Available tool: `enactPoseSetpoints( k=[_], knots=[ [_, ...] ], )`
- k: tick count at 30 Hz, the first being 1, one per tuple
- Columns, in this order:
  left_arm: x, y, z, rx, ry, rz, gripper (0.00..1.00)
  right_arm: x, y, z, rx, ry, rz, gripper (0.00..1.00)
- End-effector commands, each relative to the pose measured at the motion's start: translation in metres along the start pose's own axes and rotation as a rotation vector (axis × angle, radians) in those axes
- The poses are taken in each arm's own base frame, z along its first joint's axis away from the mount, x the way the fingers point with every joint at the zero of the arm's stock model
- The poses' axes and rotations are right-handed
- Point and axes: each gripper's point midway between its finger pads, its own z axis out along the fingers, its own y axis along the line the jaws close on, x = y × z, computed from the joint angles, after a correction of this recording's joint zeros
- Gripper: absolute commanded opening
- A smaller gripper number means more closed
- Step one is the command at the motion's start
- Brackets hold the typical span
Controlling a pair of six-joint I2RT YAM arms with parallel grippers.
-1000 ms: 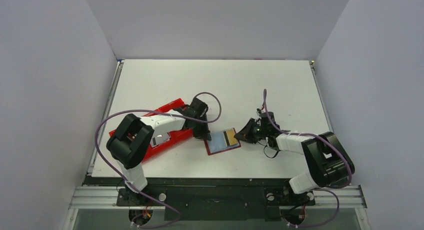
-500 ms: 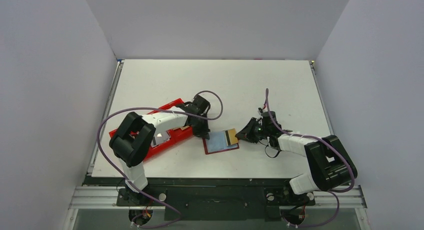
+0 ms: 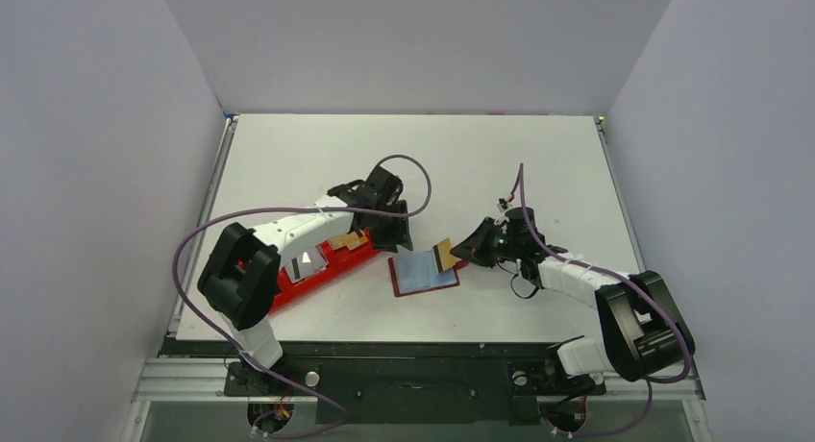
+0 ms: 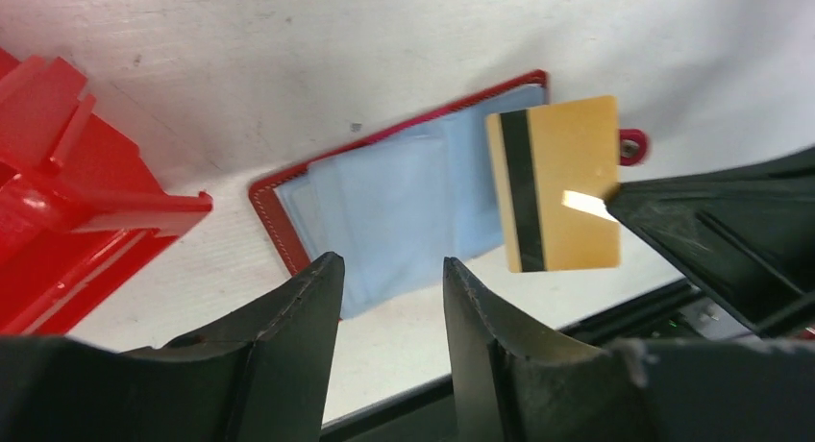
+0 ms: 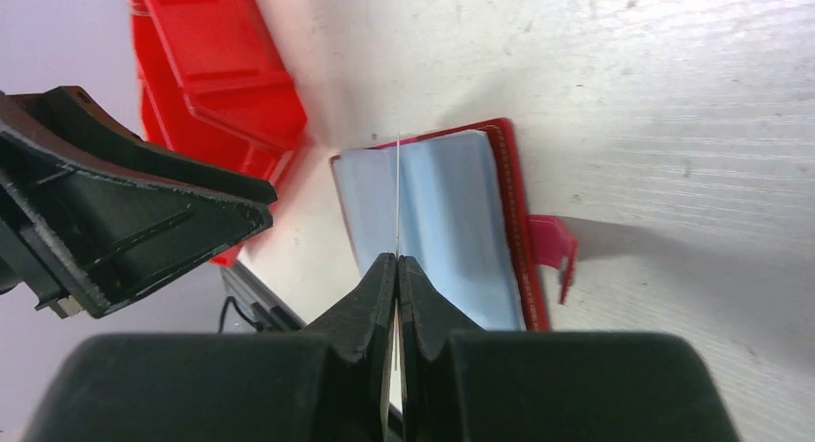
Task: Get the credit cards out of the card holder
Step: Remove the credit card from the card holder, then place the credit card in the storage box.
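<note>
From above I saw one card holder (image 3: 421,275) open at centre, the right gripper (image 3: 461,255) clamped on one tan-gold card (image 3: 444,255) at its right edge. The one red tray (image 3: 332,266) at left held several cards, tan-gold and silver-grey. In the left wrist view, the left gripper (image 4: 384,269) stood apart over the holder. In the right wrist view, the held card showed edge-on.

Card holder (image 4: 384,207) hemmed: red tray (image 4: 58,173) just left, left claw (image 4: 387,277) at far-left corner, right claw (image 5: 396,261) with tan credit card (image 4: 567,183) over right edge. Far bench (image 3: 432,159) open.
</note>
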Motion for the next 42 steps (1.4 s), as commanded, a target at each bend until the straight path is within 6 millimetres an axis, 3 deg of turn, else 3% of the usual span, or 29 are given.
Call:
enactPoseSetpoints(
  k=[1, 8, 14, 23, 31, 37, 39, 41, 42],
  knots=[
    [-0.024, -0.034, -0.040, 0.191, -0.066, -0.013, 0.41, -0.023, 0.052, -0.012, -0.153, -0.056, -0.006, 0.00],
    [-0.044, -0.055, -0.069, 0.427, -0.092, -0.100, 0.49, -0.035, 0.093, -0.023, -0.282, -0.074, 0.036, 0.00],
    [-0.046, -0.061, -0.078, 0.569, -0.079, -0.166, 0.51, -0.041, 0.123, -0.036, -0.400, -0.076, 0.082, 0.00],
    [-0.055, -0.078, -0.091, 0.731, -0.087, -0.198, 0.51, -0.042, 0.145, -0.044, -0.495, -0.057, 0.122, 0.00],
    [-0.057, -0.085, -0.094, 0.802, -0.081, -0.218, 0.50, -0.033, 0.152, -0.038, -0.524, -0.026, 0.138, 0.00],
    [-0.055, -0.086, -0.095, 0.822, -0.074, -0.228, 0.33, -0.029, 0.154, -0.034, -0.522, -0.015, 0.135, 0.00],
    [-0.055, -0.086, -0.097, 0.825, -0.076, -0.228, 0.24, -0.028, 0.153, -0.034, -0.520, -0.015, 0.134, 0.00],
    [-0.053, -0.084, -0.095, 0.822, -0.071, -0.230, 0.04, -0.027, 0.153, -0.033, -0.515, -0.014, 0.126, 0.00],
    [-0.053, -0.084, -0.095, 0.821, -0.070, -0.230, 0.01, -0.026, 0.151, -0.032, -0.502, -0.012, 0.119, 0.00]
  ],
)
